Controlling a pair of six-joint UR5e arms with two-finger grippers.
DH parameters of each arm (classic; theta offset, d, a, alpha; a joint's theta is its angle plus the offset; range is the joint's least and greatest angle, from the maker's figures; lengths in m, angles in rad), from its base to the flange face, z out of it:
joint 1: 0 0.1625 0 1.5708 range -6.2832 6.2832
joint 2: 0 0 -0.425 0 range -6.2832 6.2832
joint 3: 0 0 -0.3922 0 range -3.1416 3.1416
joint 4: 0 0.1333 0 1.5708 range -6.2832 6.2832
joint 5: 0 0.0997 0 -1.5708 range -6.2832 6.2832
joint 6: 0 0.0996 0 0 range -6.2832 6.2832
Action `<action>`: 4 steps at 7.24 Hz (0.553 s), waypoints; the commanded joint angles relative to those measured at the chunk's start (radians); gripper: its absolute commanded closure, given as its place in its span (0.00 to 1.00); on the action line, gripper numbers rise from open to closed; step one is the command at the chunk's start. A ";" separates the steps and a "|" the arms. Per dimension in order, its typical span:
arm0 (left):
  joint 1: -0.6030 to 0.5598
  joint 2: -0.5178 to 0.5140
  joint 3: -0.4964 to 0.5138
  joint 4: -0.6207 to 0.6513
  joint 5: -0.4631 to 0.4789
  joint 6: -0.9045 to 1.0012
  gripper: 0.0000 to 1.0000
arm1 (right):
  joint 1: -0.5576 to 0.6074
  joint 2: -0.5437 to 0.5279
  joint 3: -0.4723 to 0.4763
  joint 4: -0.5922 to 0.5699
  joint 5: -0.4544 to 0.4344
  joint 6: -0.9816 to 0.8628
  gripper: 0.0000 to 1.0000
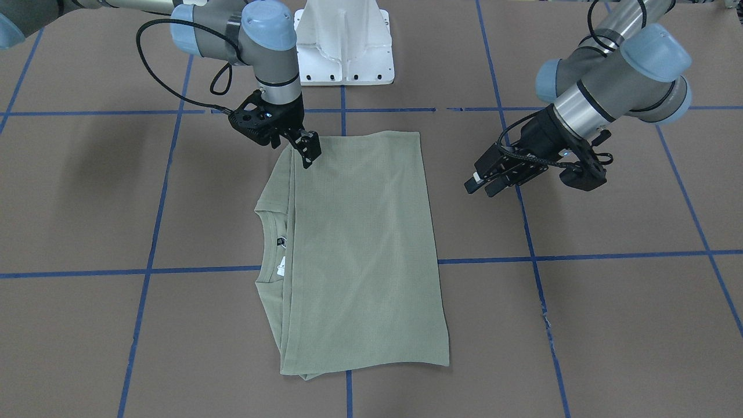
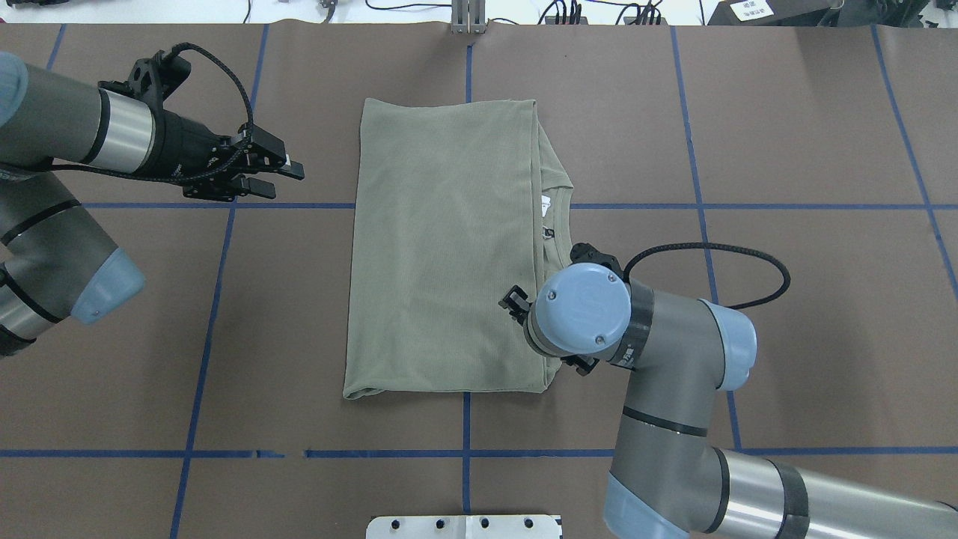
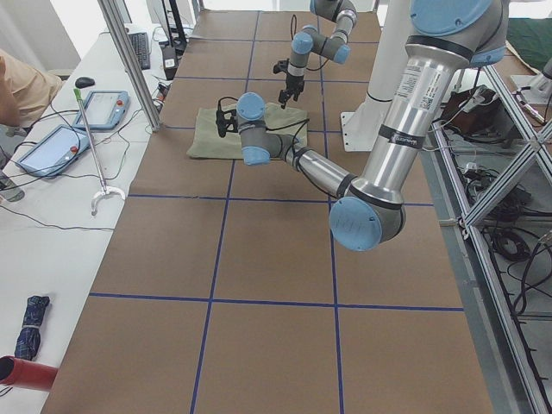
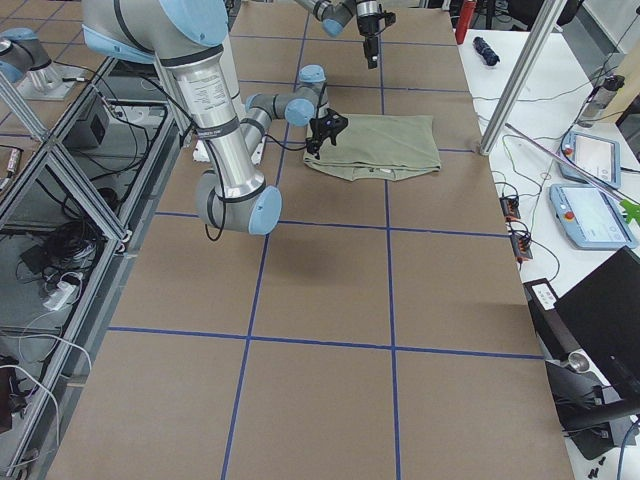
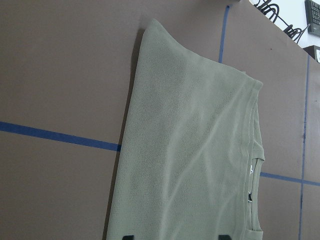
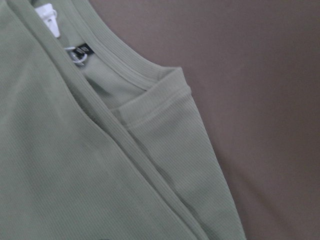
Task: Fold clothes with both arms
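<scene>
The green shirt (image 1: 360,244) looked soft and light, best pinched at its corners; the left gripper (image 1: 480,188) was spread, and the right gripper (image 1: 309,155) was open.

Looking close down on a sage-green knit shirt (image 6: 50,175), folded in overlapping layers over brown table surface (image 6: 265,100). At top left, a white hang tag (image 6: 47,20) near a small dark neck label (image 6: 78,54) inside the ribbed neckband (image 6: 120,62).

No writing is legible. On the shirt (image 6: 75,165), the small dark neck label (image 6: 78,54) and white tag (image 6: 48,19), at eleven o'clock in the right wrist view, are too blurred. Lettering on the left arm (image 3: 405,112) is too small.
</scene>
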 commanded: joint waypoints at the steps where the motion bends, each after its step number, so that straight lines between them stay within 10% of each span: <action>1: 0.000 0.002 -0.001 0.001 0.001 0.001 0.36 | -0.055 -0.031 0.000 0.065 -0.029 0.085 0.04; 4: 0.000 0.002 -0.001 0.001 0.001 0.000 0.36 | -0.068 -0.051 -0.005 0.062 -0.052 0.088 0.17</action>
